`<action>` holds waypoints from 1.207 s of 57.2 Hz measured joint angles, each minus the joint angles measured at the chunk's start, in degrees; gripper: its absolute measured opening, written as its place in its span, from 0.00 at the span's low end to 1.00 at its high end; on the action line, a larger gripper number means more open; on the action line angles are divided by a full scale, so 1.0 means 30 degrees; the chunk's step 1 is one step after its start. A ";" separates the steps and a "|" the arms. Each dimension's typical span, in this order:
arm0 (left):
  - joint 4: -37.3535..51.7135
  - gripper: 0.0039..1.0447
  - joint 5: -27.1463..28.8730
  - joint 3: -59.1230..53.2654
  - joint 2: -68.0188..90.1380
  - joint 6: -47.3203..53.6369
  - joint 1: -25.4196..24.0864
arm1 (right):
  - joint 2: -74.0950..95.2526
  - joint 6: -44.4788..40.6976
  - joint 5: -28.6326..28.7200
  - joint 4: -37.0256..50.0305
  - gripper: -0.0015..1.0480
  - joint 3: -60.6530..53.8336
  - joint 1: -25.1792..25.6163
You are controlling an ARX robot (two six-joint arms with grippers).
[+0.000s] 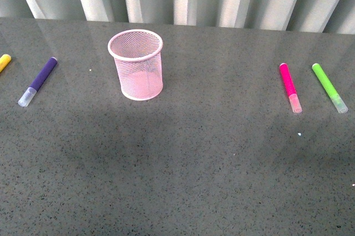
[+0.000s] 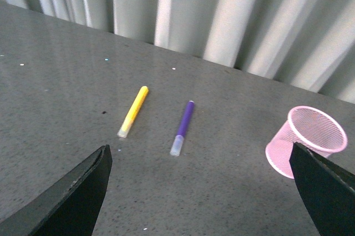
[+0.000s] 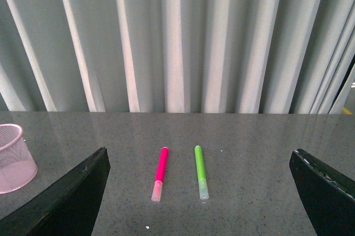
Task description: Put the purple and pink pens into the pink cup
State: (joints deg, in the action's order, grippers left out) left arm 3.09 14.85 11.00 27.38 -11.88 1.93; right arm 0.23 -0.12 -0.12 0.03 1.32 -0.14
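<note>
Gaping empty, left end effector [image 2: 198, 154] faces purple pen [image 2: 183, 126]; right end effector [image 3: 199, 157], likewise, faces pink pen [image 3: 161, 172].

Purple pen [image 1: 37, 81]: bare tabletop [image 1: 194, 164] around it, yellow marker [image 1: 4, 62] near on its outer side. Pink pen [image 1: 290, 87]: green marker [image 1: 329, 87] near, apart. Pink cup [image 1: 136, 65]: my way to its open mouth is free.
</note>
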 joint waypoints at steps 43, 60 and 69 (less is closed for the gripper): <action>-0.5187 0.94 -0.5574 1.6291 2.2666 0.3774 -0.2215 | 0.0000 0.0000 0.0007 0.0000 0.93 0.0000 0.0000; -0.7519 0.94 -0.5690 2.0779 2.7241 0.5355 -0.1333 | 0.0000 0.0000 0.0007 0.0000 0.93 0.0000 0.0000; -0.8080 0.94 -0.5319 2.2054 2.8727 0.6156 -0.1158 | 0.0000 0.0000 0.0007 0.0000 0.93 0.0000 0.0000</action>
State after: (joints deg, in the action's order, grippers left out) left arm -21.15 -1.10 77.17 113.56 6.59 -1.54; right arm 0.23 -0.12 -0.10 0.03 1.32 -0.14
